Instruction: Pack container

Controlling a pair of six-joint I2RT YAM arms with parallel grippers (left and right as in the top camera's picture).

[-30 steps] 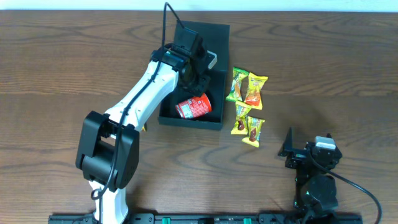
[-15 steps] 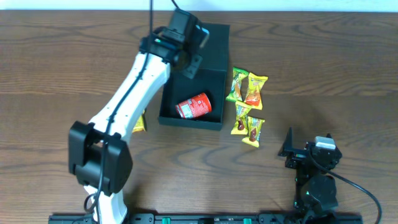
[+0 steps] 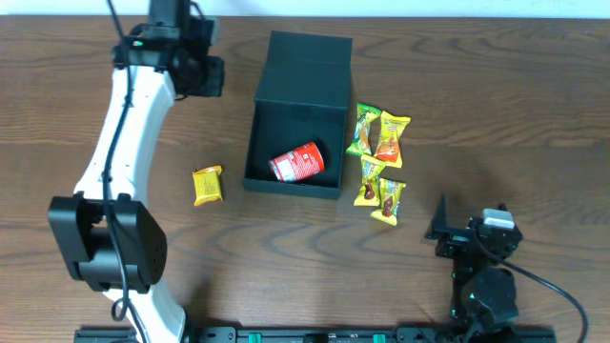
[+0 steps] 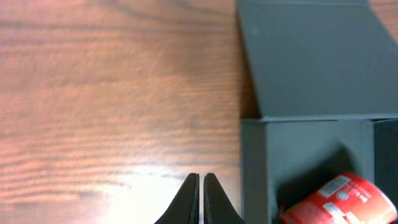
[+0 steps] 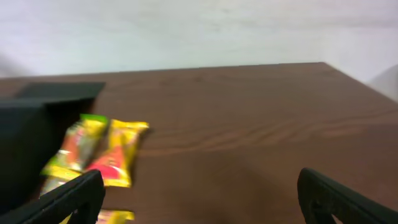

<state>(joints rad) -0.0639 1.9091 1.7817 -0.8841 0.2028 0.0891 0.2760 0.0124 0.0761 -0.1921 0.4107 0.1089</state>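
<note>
Left arm [image 3: 124,133] now off matte square container [image 3: 307,65]

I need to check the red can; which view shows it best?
Overhead: the whole red can lies on its side inside the container. Left wrist crops it at the bottom edge; right wrist misses it.

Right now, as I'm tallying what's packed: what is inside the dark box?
Only a red can, lying on its side in the container. The rest of its floor looks bare; anything under the can is hidden.
</note>
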